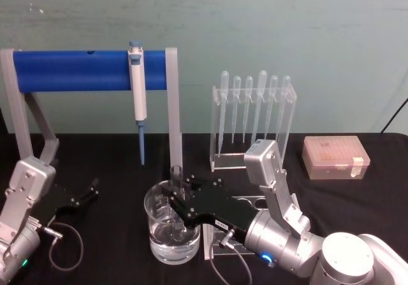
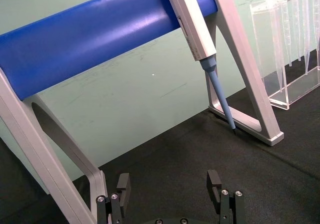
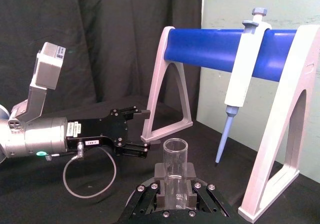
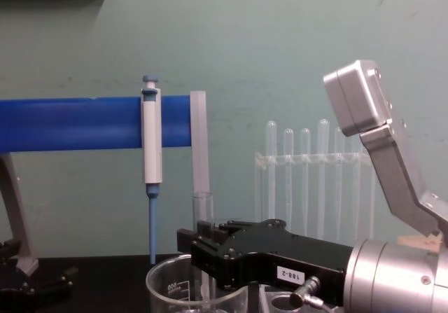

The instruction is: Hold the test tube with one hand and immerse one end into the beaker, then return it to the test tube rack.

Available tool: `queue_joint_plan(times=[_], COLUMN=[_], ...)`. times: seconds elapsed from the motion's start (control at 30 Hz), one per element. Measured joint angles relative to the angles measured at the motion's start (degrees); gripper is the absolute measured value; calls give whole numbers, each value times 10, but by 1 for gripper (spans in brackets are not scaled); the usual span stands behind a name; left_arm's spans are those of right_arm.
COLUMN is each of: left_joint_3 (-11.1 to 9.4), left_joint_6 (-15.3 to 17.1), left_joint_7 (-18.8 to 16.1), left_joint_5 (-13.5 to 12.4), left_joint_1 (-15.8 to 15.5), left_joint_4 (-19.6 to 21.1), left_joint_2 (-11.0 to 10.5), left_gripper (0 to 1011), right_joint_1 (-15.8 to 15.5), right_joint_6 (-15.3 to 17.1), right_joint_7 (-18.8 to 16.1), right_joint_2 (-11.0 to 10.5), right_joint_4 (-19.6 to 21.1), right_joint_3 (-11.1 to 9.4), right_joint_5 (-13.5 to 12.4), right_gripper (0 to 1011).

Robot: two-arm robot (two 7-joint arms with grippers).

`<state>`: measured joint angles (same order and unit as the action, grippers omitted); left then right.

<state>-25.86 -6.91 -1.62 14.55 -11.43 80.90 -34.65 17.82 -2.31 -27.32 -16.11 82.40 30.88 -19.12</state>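
The right gripper [image 1: 176,194] is clamped on the test tube [image 1: 176,172], holding it upright with its lower end down inside the beaker [image 1: 159,245], which stands near the front edge of the bench [image 1: 357,202]. The left gripper [image 1: 88,194] rests by the left edge, fingers spread wide.

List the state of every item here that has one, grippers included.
beaker: upright, part-filled with clear liquid.
test tube: upright, gripped, lower end down inside the beaker.
right gripper: fingers shut on the test tube.
left gripper: fingers open, empty, parked at the left.
pipettor: hanging from the blue stand.
pipettes: standing in their clear rack.
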Motion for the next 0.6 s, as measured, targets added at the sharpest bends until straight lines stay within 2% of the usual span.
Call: queue_joint_plan(times=[0.6], left_joint_3=[0], left_joint_6=[0], left_joint_7=[0], left_joint_5=[0], left_joint_1=[0], left_joint_4=[0], left_joint_2=[0], left_gripper=[1000], right_joint_1=[0], right_joint_6=[0], right_joint_7=[0], right_joint_2=[0], right_joint_4=[0], right_joint_3=[0], right_joint_5=[0], right_gripper=[224])
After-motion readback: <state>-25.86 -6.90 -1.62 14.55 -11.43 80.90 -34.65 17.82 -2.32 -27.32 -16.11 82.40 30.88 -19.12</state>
